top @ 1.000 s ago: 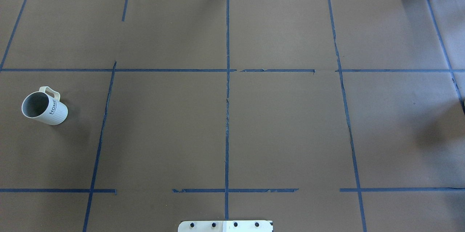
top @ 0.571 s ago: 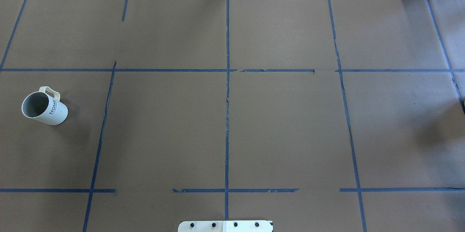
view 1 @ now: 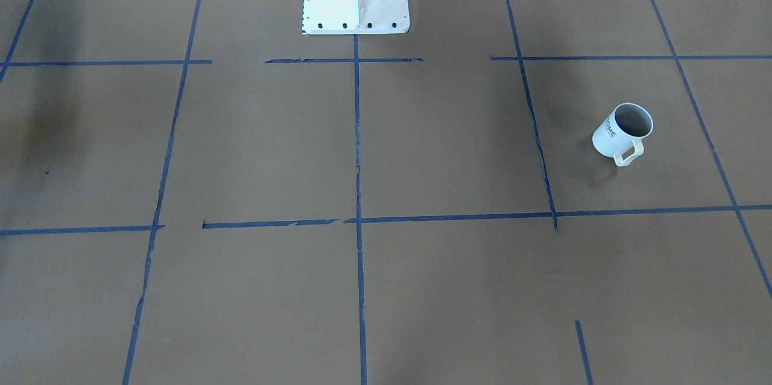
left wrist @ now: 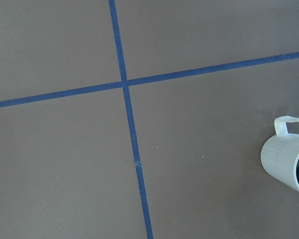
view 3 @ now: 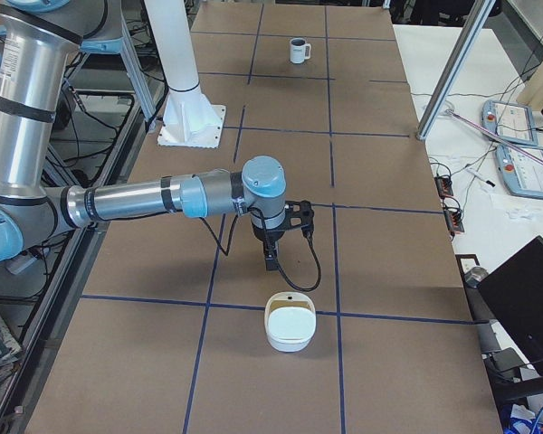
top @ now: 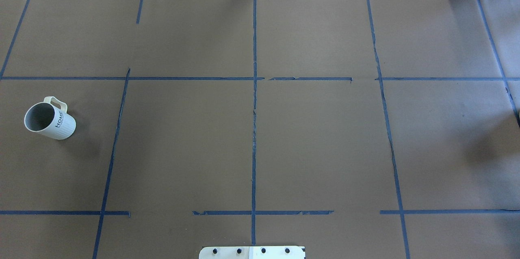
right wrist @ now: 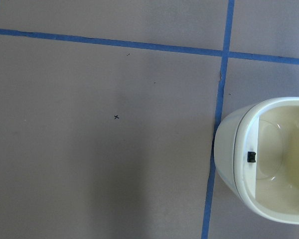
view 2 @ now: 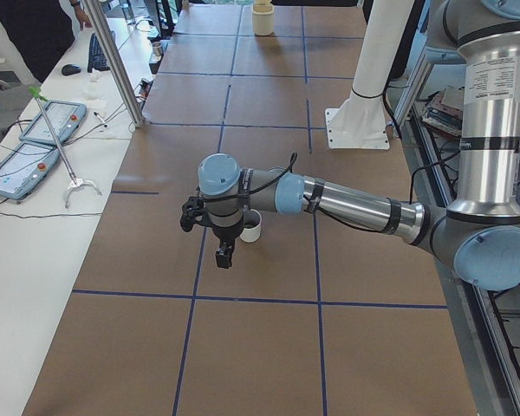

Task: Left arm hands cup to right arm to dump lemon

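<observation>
The cup, ribbed white ceramic with a loop handle and grey inside, stands upright on matte brown paper, inside one square of blue tape, bare paper on every side; the left gripper hangs just beside the cup; the right gripper, well apart from the cup, hangs near a smooth, rounded cream bowl; whether either gripper is wide or narrow, I cannot tell.

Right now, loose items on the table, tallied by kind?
white cup: 1
cream container: 1
Total: 2
</observation>
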`<state>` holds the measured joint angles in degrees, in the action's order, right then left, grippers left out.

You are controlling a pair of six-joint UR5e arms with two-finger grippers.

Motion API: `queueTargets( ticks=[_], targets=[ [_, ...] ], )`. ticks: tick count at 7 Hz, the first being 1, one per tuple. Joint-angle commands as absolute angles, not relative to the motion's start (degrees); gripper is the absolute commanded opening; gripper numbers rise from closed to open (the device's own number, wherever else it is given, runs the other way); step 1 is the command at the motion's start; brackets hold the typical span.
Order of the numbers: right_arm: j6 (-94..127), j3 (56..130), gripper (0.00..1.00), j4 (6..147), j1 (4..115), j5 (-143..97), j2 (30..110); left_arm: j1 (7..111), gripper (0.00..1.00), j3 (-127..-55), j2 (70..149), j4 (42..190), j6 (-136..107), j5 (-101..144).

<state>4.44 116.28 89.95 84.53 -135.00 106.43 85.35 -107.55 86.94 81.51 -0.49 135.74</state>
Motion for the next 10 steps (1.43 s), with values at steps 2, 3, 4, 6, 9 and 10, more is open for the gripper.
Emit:
queueTargets(
  ticks=[2,3,4,6,9,10],
  targets=[
    [4.92,116.10,1.00,89.74,84.38,-135.09,106.44,72.22,1.00,-110.04,82.04,96.14,-22.52,134.92],
    [4.92,116.10,1.00,89.74,84.38,-135.09,106.44,68.59,1.00,-109.60,81.31,103.29,-31.55,133.96],
    [4.92,116.10,1.00,89.74,84.38,-135.09,106.44,65.42,1.00,-109.34,80.25,106.32,-33.55,131.07],
    [4.92,116.19,1.00,89.74,84.20,-135.09,106.35,62.59,1.00,-104.45,83.91,106.52,-35.85,130.43],
    [4.83,116.10,1.00,89.74,83.67,-135.09,106.43,58.98,0.96,-101.78,85.16,106.52,-37.62,130.96],
    [4.92,116.10,1.00,89.74,83.67,-135.09,106.44,59.15,0.93,-99.60,88.04,106.44,-37.79,131.04]
  ],
)
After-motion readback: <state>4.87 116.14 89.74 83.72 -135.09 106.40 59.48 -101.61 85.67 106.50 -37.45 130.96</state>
